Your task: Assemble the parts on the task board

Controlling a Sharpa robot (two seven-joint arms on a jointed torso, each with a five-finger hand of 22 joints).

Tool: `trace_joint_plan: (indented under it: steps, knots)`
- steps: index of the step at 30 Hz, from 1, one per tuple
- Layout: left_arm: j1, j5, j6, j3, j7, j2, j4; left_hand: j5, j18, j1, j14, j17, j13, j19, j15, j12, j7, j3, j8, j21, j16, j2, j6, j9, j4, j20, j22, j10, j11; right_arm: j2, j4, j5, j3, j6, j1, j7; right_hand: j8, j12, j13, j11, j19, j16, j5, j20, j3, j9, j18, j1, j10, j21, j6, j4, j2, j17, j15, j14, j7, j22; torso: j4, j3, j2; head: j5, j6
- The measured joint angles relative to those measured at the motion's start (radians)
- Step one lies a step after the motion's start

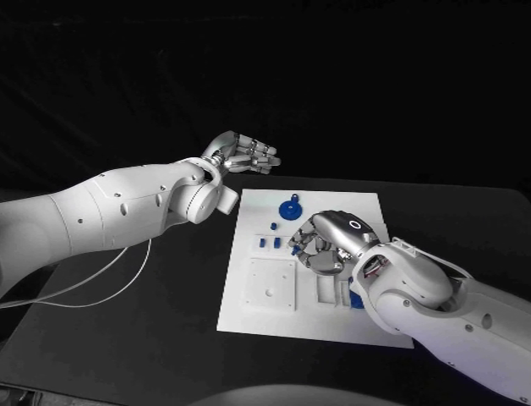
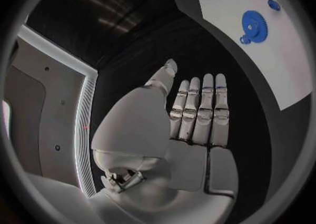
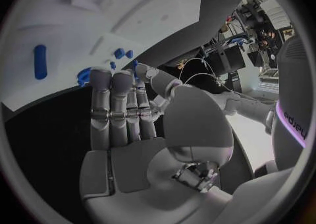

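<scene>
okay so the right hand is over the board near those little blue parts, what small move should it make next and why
Probably keep the right hand's fingers closed and carry the small blue part it seems to hold to its place on the board. It hovers over the board with fingers curled and a small blue part seemingly held, fingertips already close to the parts. The left hand is off the board, holding nothing, so it won't interfere.

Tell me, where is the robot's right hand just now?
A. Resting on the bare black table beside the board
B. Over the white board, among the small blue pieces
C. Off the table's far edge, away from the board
B: the head view shows the right hand over the white task board, with small blue parts just beside its fingers.
</scene>
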Motion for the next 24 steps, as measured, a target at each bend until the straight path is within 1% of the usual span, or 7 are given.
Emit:
trace_joint_plan:
  steps: [4,11,13,16,24]
  knots:
    - [0.000,0.001,-0.002,0.000,0.001,0.004,-0.004,0.000,0.000,0.000,0.000,0.000,0.000,0.000,0.000,0.000,-0.003,0.000,0.000,0.000,0.000,0.000,0.003,0.000,0.000,0.000,-0.002,0.000,0.000,0.023,-0.017,-0.023,-0.008,-0.006,-0.015,0.004,0.000,0.000,0.000,0.000,0.000,0.000,-0.004,0.000,0.000,0.000,0.000,0.000,0.000,0.000,0.000,0.000,0.000,0.000,0.000,0.000,0.000,0.000,-0.0001,0.0000,0.000,0.013,-0.005]
    - [0.000,0.003,-0.003,0.000,0.002,0.010,-0.005,0.000,0.000,0.000,0.000,0.000,0.000,0.000,0.000,0.000,-0.003,0.000,0.000,0.000,0.000,0.000,0.003,0.000,0.000,0.000,-0.004,0.000,0.000,0.046,-0.042,-0.051,-0.018,-0.012,-0.030,0.009,0.000,0.000,0.001,0.000,0.000,0.000,-0.004,0.000,0.000,0.000,0.000,0.000,0.000,0.000,-0.001,0.000,0.000,0.000,0.000,0.000,0.000,0.000,0.0007,0.0002,0.000,0.026,-0.016]
    - [0.000,0.004,-0.003,0.000,0.002,0.011,-0.005,0.000,0.000,0.000,0.000,0.000,0.000,0.000,0.000,0.000,-0.003,0.000,0.000,0.000,0.000,0.000,0.003,0.000,0.000,0.000,-0.004,0.000,0.000,0.049,-0.046,-0.057,-0.022,-0.012,-0.034,0.010,0.000,0.000,0.001,0.000,0.000,0.000,-0.004,0.000,0.000,0.000,0.000,0.000,0.000,0.000,-0.001,0.000,0.000,0.000,0.000,0.000,0.000,0.000,0.0005,0.0003,0.000,0.029,-0.017]
    - [0.000,0.004,-0.003,0.000,0.002,0.012,-0.005,0.000,0.000,0.000,0.000,0.000,0.000,0.000,0.000,0.000,-0.003,0.000,0.000,0.000,0.000,0.000,0.003,0.000,0.000,0.000,-0.004,0.000,0.000,0.053,-0.051,-0.064,-0.029,-0.012,-0.038,0.011,0.000,0.000,0.001,0.000,0.000,0.000,-0.004,0.000,0.000,0.000,0.000,0.001,0.000,0.000,-0.001,0.000,-0.001,0.001,0.000,0.001,0.000,0.000,-0.0006,0.0001,0.000,0.032,-0.021]
    - [0.000,0.005,-0.002,0.000,0.002,0.012,-0.002,0.000,0.000,0.000,0.000,0.000,0.000,0.000,0.000,0.000,-0.003,-0.003,0.000,0.000,0.000,0.000,0.003,0.000,0.003,0.000,-0.007,0.000,0.000,0.066,-0.071,-0.085,-0.044,-0.011,-0.042,0.011,0.000,0.000,0.001,0.000,0.000,0.000,-0.004,0.000,0.000,0.000,0.000,0.001,0.000,0.000,-0.001,0.000,-0.001,0.001,0.000,0.001,-0.001,0.000,-0.0007,-0.0003,0.000,0.037,-0.027]
